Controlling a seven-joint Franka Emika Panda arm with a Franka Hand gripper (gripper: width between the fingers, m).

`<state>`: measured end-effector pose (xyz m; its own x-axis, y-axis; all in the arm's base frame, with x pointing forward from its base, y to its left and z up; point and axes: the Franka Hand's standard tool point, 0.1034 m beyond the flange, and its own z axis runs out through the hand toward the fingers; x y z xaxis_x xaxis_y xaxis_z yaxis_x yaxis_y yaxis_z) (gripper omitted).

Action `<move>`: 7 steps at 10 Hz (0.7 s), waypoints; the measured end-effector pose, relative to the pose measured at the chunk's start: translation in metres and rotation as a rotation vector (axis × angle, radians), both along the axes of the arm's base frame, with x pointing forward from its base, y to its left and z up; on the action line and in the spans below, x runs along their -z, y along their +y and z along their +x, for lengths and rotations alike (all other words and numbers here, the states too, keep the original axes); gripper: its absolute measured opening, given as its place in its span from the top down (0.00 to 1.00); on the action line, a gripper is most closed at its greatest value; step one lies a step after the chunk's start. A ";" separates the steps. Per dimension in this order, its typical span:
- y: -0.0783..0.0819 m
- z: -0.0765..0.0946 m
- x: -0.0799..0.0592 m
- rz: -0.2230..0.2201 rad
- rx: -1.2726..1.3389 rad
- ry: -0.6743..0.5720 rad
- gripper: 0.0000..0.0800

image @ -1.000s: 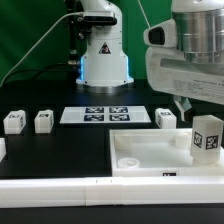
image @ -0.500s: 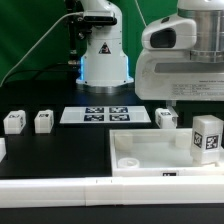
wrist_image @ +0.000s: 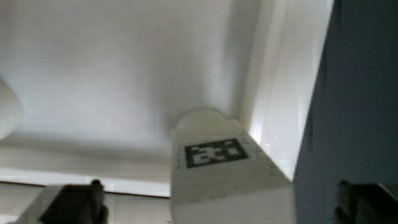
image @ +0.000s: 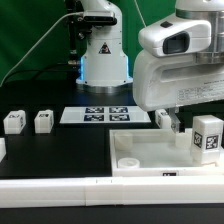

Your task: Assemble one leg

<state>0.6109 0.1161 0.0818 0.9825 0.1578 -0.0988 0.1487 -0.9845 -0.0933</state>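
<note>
While the leg (image: 207, 136) stands at a corner of the tray (image: 150, 167), the gripper (wrist_image: 224, 201) is held above, fingers spread; a grasp is likely needed next.

I can see only part of the jaws in the exterior view: the frame's right edge cuts off the rest. The wrist view gives me only dark, blurred tips, cut by the frame edge. The leg (wrist_image: 228, 165) has its top cropped there too. Another leg (image: 165, 118) sits partly behind a jaw. A white part (image: 2, 148) is clipped at the exterior view's left.
</note>
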 end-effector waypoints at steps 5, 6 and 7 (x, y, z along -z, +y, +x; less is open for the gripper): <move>0.000 0.000 0.000 0.000 0.000 0.000 0.64; 0.000 0.000 0.000 -0.001 0.007 0.000 0.64; 0.000 0.000 0.000 -0.004 0.039 0.003 0.64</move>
